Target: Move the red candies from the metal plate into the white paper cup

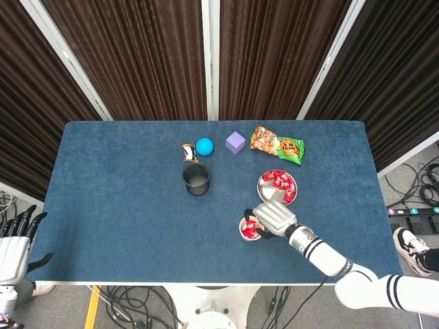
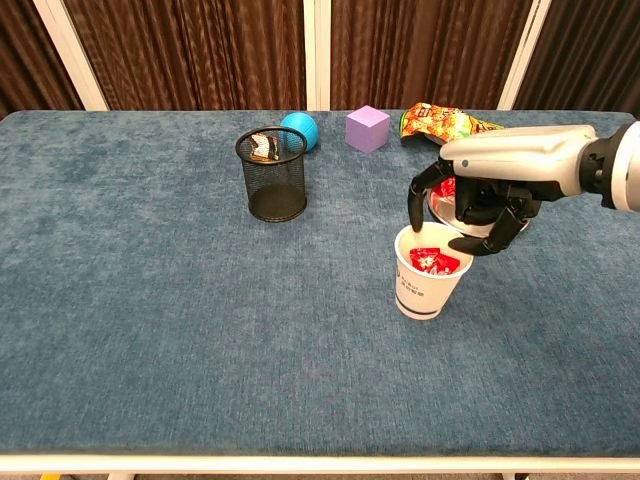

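Observation:
The white paper cup (image 2: 430,283) stands near the table's front right with red candies (image 2: 434,262) inside it. My right hand (image 2: 478,204) hovers just above and behind the cup's rim, fingers spread and curved downward, holding nothing. In the head view the right hand (image 1: 272,217) lies between the cup (image 1: 247,230) and the metal plate (image 1: 260,186), which carries several red candies (image 1: 280,181). The hand hides most of the plate in the chest view. My left hand (image 1: 15,244) hangs off the table's near left corner, fingers spread and empty.
A black mesh basket (image 2: 275,187) stands left of the cup, with a small item on the table behind it. Behind it sit a blue ball (image 2: 300,130), a purple cube (image 2: 367,128) and an orange snack bag (image 2: 440,120), in a row along the far side.

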Tool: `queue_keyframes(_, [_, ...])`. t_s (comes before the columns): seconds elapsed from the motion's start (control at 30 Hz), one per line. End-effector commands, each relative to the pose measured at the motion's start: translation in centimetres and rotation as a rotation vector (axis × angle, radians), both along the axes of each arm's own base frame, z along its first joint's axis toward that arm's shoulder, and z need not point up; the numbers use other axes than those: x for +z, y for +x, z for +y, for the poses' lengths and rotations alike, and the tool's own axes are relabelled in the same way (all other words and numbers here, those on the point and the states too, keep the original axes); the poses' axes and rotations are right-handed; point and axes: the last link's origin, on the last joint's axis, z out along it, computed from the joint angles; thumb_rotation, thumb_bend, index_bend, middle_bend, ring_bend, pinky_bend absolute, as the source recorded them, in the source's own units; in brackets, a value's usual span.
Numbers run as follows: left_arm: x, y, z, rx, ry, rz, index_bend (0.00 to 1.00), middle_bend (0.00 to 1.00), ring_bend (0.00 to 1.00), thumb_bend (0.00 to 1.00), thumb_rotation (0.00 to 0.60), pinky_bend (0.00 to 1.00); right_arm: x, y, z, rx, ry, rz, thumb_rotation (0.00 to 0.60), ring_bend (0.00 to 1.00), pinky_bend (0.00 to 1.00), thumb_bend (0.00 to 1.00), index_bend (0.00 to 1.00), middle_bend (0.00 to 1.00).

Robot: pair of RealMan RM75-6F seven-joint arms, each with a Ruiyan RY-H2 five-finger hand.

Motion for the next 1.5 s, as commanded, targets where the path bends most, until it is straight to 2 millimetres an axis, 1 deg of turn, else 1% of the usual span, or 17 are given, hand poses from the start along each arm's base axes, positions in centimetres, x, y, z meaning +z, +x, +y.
queue_keyframes(0.03, [0.0,0.0,0.0,0.001,0.001,0.0,0.21,0.16,0.14,0.0,0.6,0.19,1.2,0.5,-0.6,-0.021,-0.049,-0.056,0.6,0.92,1.0,0.34,0.33,0.96])
queue_keyframes(0.13, [0.0,-0.1,0.0,0.0,0.001,-0.002,0.21,0.16,0.14,0.0,0.6,0.19,3.1,0.1,-2.1,-0.06,-0.133,-0.098,0.6,0.92,1.0,0.34,0.33,0.96])
queue_keyframes(0.2, [0.0,-0.1,0.0,-0.003,0.003,-0.004,0.21,0.16,0.14,0.0,0.6,0.19,4.1,-0.9,-3.6,-0.1,-0.198,-0.08,0.6,0.92,1.0,0.34,0.33,0.96])
queue_keyframes(0.27, [-0.1,-0.1,0.1,-0.005,0.002,-0.006,0.21,0.16,0.14,0.0,0.6,0.19,4.4,-2.1,-4.9,-0.137,-0.246,-0.041,0.6,0.92,1.0,0.33,0.33,0.96])
queue_keyframes(0.3, [-0.1,-0.1,0.1,-0.007,0.002,-0.008,0.21,0.16,0.14,0.0,0.6,0.19,4.4,-2.9,-5.7,-0.163,-0.27,-0.01,0.6,0.92,1.0,0.32,0.33,0.96])
queue_keyframes(0.43, [-0.3,-0.1,-0.1,-0.006,0.0,-0.012,0.21,0.16,0.14,0.0,0.6,0.19,3.4,-5.4,-7.3,-0.26,-0.302,0.066,0.6,0.92,1.0,0.26,0.33,0.96])
queue_keyframes(0.5, [-0.3,-0.2,-0.1,-0.003,-0.002,-0.011,0.21,0.16,0.14,0.0,0.6,0.19,2.7,-6.5,-7.7,-0.302,-0.302,0.098,0.6,0.92,1.0,0.24,0.34,0.96])
queue_keyframes(0.6, [-0.2,-0.2,-0.1,-0.004,-0.001,-0.01,0.21,0.16,0.14,0.0,0.6,0.19,2.0,-7.9,-8.1,-0.339,-0.301,0.151,0.6,0.92,1.0,0.24,0.35,0.96])
queue_keyframes(0.7, [-0.2,-0.2,0.0,-0.005,-0.002,-0.01,0.21,0.16,0.14,0.0,0.6,0.19,1.5,-8.8,-8.2,-0.367,-0.286,0.186,0.6,0.92,1.0,0.24,0.35,0.96])
queue_keyframes(0.9, [-0.4,-0.1,0.1,-0.005,-0.007,-0.01,0.21,0.16,0.14,0.0,0.6,0.19,0.2,-9.3,-8.1,-0.393,-0.253,0.201,0.6,0.92,1.0,0.3,0.36,0.96])
queue_keyframes(1.17, [-0.4,-0.2,0.1,0.001,-0.009,-0.012,0.21,0.16,0.14,0.0,0.6,0.19,-0.6,-9.8,-9.1,-0.402,-0.275,0.219,0.6,0.92,1.0,0.3,0.37,0.96])
queue_keyframes(1.33, [-0.5,-0.4,0.0,0.009,-0.01,-0.019,0.21,0.16,0.14,0.0,0.6,0.19,-1.3,-9.7,-9.4,-0.389,-0.269,0.233,0.6,0.92,1.0,0.3,0.37,0.96])
queue_keyframes(1.5, [-0.6,-0.5,0.0,0.009,-0.011,-0.026,0.21,0.16,0.14,0.0,0.6,0.19,-2.3,-9.1,-9.8,-0.373,-0.267,0.236,0.6,0.92,1.0,0.3,0.37,0.96])
